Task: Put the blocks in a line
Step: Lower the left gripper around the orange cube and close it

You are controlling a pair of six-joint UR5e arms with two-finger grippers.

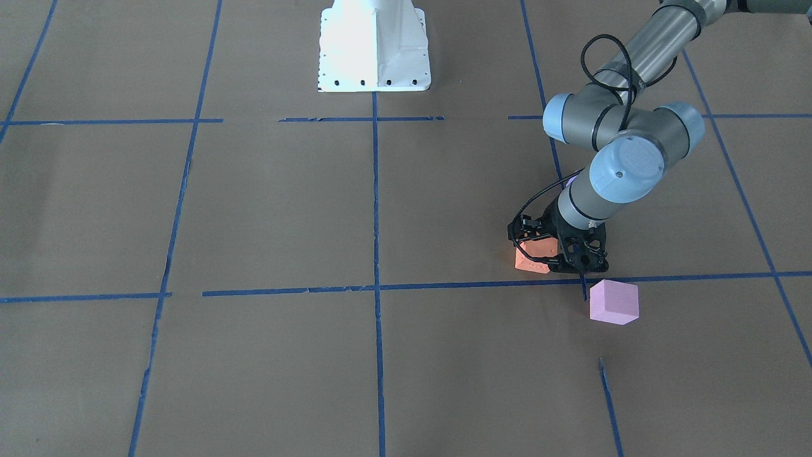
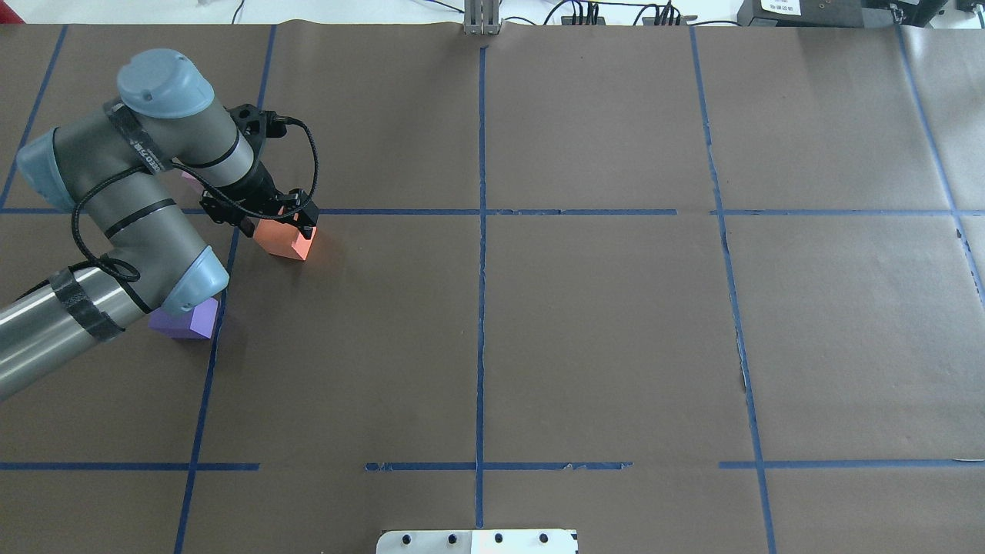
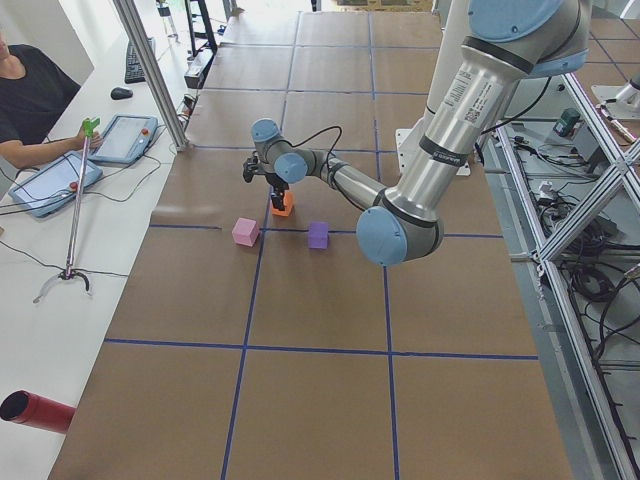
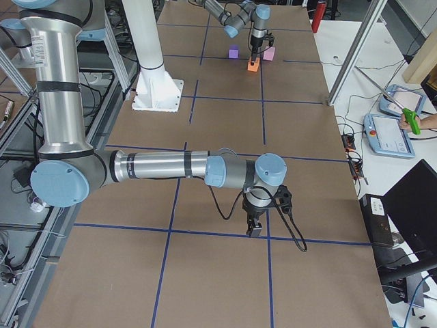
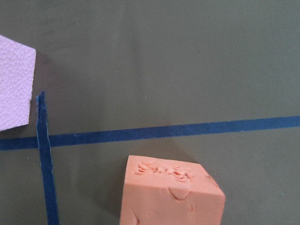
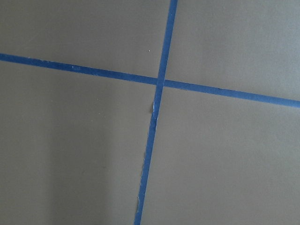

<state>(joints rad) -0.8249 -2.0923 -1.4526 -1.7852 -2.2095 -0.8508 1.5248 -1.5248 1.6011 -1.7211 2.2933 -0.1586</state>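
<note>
Foam-soft, seemingly light orange block [image 2: 282, 240] sits on the table below our open left gripper [image 2: 278, 228]; right gripper [image 4: 254, 229] we cannot tell.

No writing can be read anywhere. Faint lettering runs along the left arm's silver tube [image 3: 456, 92] and its black band [image 2: 143, 148]. A white label [image 2: 779, 6] sits on a black box [image 2: 816, 11]. All are too small to make out.
</note>
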